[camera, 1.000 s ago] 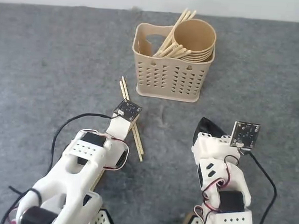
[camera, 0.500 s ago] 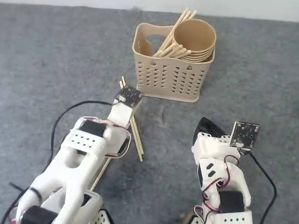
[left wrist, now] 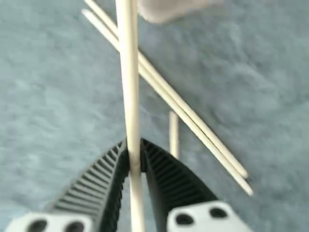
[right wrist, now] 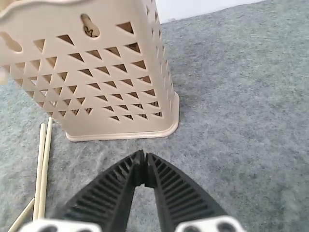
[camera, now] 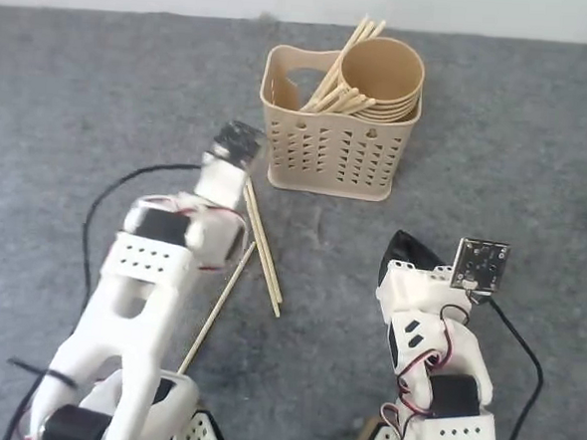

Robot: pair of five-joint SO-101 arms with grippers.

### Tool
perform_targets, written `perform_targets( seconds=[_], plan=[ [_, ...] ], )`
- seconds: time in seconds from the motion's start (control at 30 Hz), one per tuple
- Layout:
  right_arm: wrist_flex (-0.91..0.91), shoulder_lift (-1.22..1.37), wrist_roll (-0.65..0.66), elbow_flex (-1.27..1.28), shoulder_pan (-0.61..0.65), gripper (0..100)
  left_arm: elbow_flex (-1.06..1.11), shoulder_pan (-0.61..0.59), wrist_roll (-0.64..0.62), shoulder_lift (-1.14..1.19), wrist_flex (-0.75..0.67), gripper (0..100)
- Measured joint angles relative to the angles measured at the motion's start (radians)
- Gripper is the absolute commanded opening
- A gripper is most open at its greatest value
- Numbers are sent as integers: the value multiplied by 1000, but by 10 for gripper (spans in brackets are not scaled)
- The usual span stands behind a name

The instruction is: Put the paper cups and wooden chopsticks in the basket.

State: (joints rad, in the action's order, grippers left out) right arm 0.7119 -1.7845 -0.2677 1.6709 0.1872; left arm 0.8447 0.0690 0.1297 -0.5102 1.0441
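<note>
One chopstick is clamped tight in the left gripper, which has swung up the frame to the left side of the basket, paper cups already inside; a drop-in looks close, though a loose pair waits on the carpet.

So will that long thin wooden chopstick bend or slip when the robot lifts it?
It is probably stiff: the thin pale wooden chopstick looks straight in the left gripper. It may swivel or slip, since it is pinched at one narrow spot. It is likely light, being so slender.
</note>
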Motion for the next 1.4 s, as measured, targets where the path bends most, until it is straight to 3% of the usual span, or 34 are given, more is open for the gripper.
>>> perform_targets(
  seconds=[0.17, 0.3, 0.5, 0.93, 1.23, 1.4],
  plan=[
    [0, 0, 0, 0, 0, 13, -87, -106, -8, 0, 0, 14],
    [0, 0, 0, 0, 0, 13, -124, -137, -115, 0, -20, 14],
    [0, 0, 0, 0, 0, 13, -127, -121, -282, 0, -158, 14],
    [0, 0, 0, 0, 0, 13, -127, -75, -456, 0, -628, 14],
    [0, 0, 0, 0, 0, 13, -218, -12, -496, 2, -1208, 13],
    [0, 0, 0, 0, 0, 13, -433, 37, -496, 23, -1270, 13]
  ],
)
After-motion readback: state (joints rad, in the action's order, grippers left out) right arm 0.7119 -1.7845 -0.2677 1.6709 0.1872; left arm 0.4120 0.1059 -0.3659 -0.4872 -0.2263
